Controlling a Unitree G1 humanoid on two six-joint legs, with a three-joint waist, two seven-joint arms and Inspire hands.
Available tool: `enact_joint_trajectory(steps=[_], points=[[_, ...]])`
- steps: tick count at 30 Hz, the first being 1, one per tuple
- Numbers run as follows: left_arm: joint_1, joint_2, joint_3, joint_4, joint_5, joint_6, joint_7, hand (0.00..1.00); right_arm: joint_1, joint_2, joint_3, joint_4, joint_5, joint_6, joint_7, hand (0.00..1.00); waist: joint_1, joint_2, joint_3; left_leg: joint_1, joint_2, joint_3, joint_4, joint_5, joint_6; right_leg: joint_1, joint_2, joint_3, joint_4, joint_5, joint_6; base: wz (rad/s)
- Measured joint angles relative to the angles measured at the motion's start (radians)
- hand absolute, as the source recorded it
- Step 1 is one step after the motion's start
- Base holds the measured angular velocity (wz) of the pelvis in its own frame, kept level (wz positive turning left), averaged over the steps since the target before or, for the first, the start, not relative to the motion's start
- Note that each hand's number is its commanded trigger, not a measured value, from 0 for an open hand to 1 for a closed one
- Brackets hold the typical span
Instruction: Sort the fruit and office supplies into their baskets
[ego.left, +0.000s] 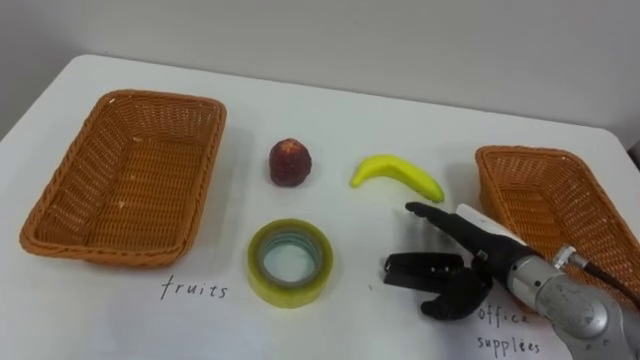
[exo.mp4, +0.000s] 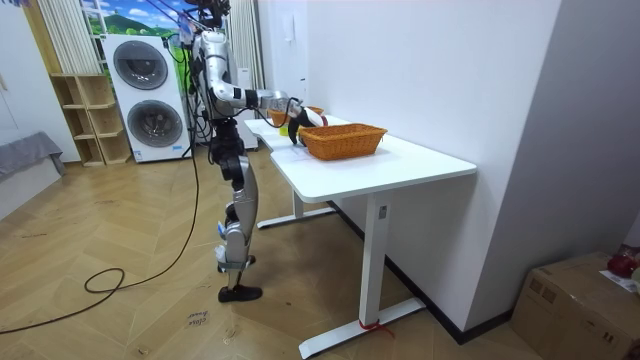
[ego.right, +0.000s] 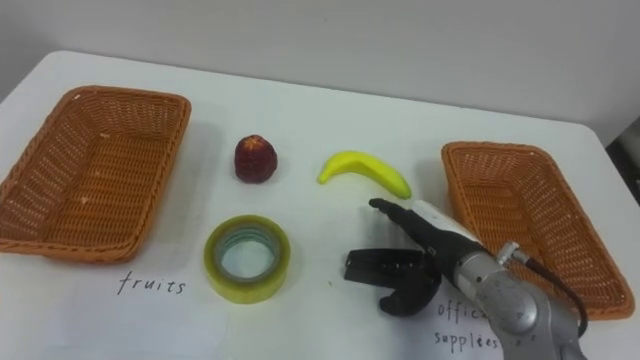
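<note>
Right hand (ego.left: 468, 272) low near counter's (ego.left: 350, 112) front edge, fingers (ego.left: 438, 217) spread, holding nothing. Stapler just beside: probably light, rigid, slick; pinch across its body.

We see a white rectangular table (ego.left: 330, 120) with dark handwritten words (ego.left: 195, 290) on it. Behind, two stacked white washing machines (exo.mp4: 150, 95) stand beside a pale wooden cubby shelf (exo.mp4: 85, 120); a brown cardboard box (exo.mp4: 575, 300) sits on the floor.
</note>
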Motion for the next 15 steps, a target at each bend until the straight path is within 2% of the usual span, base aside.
enact_joint_trajectory(steps=[5, 9, 15], points=[[-0.003, 0.0, 0.0, 0.0, 0.0, 0.003, 0.0, 0.0, 0.0, 0.002, 0.0, -0.002, -0.032, 0.011, 0.0, 0.0, 0.001, 0.0, 0.0, 0.0, 0.0, 0.0, -0.001, 0.0, 0.0, 0.001, 0.0, 0.0, 0.0, 0.0, 0.0, 0.0], [-0.003, -0.003, 0.0, 0.0, 0.0, 0.018, 0.0, 0.0, 0.0, 0.01, 0.0, -0.004, -0.052, 0.023, 0.0, 0.0, 0.001, -0.003, -0.0007, 0.001, 0.0, 0.0, -0.005, 0.0, 0.0, 0.002, 0.0, 0.0, 0.0, 0.0, 0.0, 0.0], [-0.008, -0.008, 0.0, 0.0, 0.0, 0.019, 0.012, 0.0, 0.0, 0.017, 0.0, -0.005, -0.08, 0.024, 0.001, 0.0, 0.002, -0.008, -0.0013, 0.001, 0.0, 0.0, -0.005, 0.0, 0.0, 0.002, 0.0, 0.0, 0.0, 0.0, 0.0, 0.0]])
